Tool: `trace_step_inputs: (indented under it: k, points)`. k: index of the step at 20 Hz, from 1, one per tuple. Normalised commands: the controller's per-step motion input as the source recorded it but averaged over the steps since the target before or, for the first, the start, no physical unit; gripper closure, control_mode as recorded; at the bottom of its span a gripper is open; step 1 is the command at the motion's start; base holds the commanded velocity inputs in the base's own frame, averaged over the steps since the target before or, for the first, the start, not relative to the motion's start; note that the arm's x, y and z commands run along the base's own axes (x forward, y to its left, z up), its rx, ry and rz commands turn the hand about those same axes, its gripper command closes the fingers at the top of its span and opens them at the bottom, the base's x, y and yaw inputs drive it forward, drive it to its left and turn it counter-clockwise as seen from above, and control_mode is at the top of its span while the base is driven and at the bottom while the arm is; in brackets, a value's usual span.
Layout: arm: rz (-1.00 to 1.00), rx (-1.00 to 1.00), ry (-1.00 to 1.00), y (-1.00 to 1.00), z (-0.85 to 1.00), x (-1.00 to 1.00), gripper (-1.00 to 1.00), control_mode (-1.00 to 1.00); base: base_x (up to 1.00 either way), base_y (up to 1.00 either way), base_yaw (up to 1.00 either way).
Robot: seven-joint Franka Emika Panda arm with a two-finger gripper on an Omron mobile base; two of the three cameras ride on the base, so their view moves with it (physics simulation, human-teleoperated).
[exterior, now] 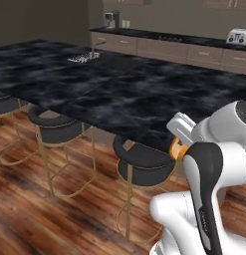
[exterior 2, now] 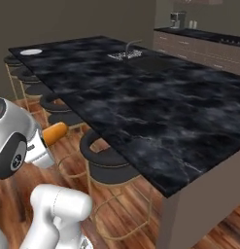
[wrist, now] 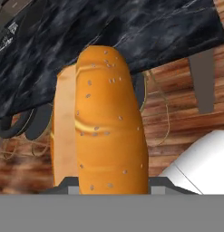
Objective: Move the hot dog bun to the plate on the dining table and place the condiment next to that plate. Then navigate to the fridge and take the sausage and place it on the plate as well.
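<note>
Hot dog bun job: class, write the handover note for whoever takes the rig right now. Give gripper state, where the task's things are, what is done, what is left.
Gripper: shut on the hot dog bun, held beside the dark marble dining table, above the bar stools.
Plate: white, at the table's far corner, nothing on it.
Condiment, fridge, sausage: can't be placed from these views.
Done: bun picked up.
Left: carry the bun to the plate, set the condiment beside it, then fetch the sausage from the fridge.
</note>
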Motion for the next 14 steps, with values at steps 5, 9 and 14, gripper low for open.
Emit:
trace_step_inputs:
  k: [5, 9, 14]
  points:
    - [0.00, 0.00, 0.00, 0.00, 0.00, 0.00, 1.00, 1.00, 0.60, 1.00, 0.00]
    - [0.00, 0.00, 0.00, 0.00, 0.00, 0.00, 1.00, 1.00, 0.54, 1.00, 0.00]
    - [0.00, 0.00, 0.00, 0.00, 0.00, 0.00, 1.00, 1.00, 0.48, 1.00, 0.00]
